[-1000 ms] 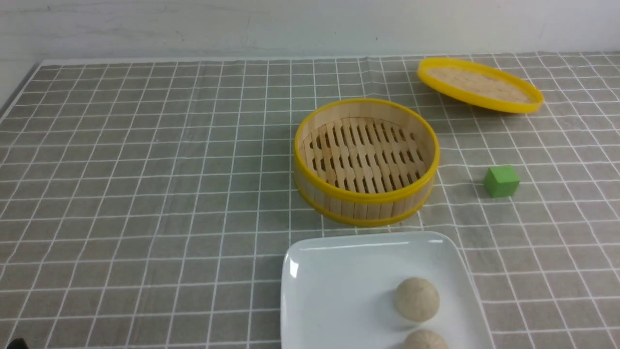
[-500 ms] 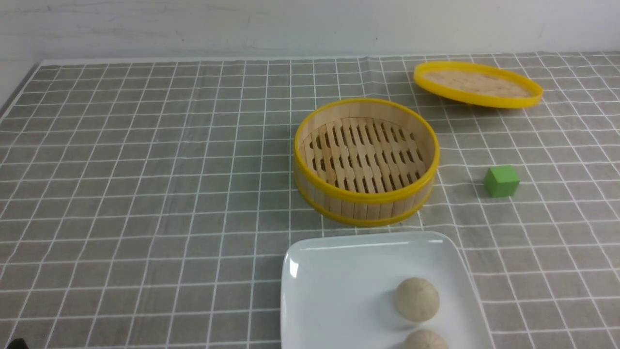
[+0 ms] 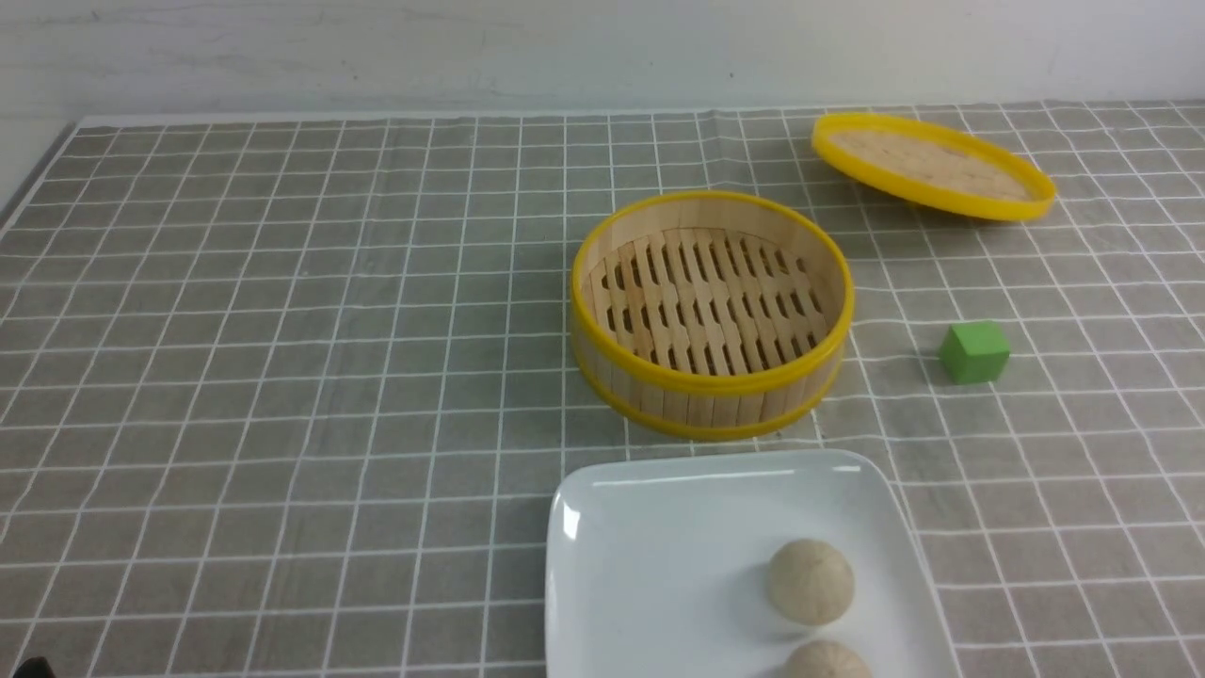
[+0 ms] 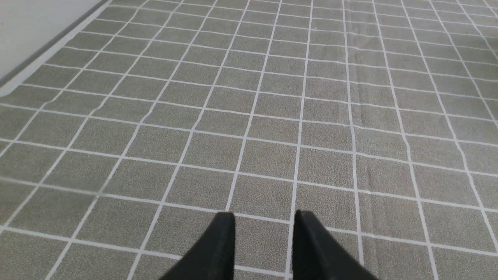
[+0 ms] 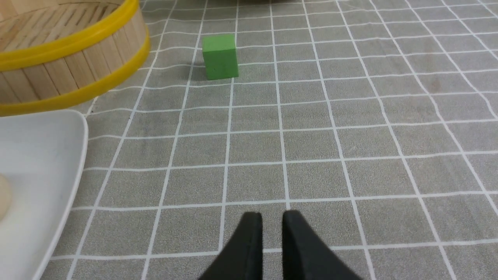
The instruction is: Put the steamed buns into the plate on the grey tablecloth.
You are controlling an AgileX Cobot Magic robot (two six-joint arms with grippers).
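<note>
— Well, where are the steamed buns [image 3: 811, 581] seen?

— Both are seen on the plate [image 3: 659, 537], lying on the grey tablecloth [image 3: 282, 377], near the basket [image 3: 712, 311].

— And each tool?

— A gap is shown by the left tool [image 4: 263, 217]; the right tool [image 5: 271, 217] seems barely parted, nothing held.

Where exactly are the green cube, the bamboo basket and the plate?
green cube [image 3: 974, 351], front view, on its front face.
bamboo basket [image 3: 712, 380], front view, on its near yellow rim.
plate [image 3: 650, 556], front view, on the bare white surface left of the buns.
</note>
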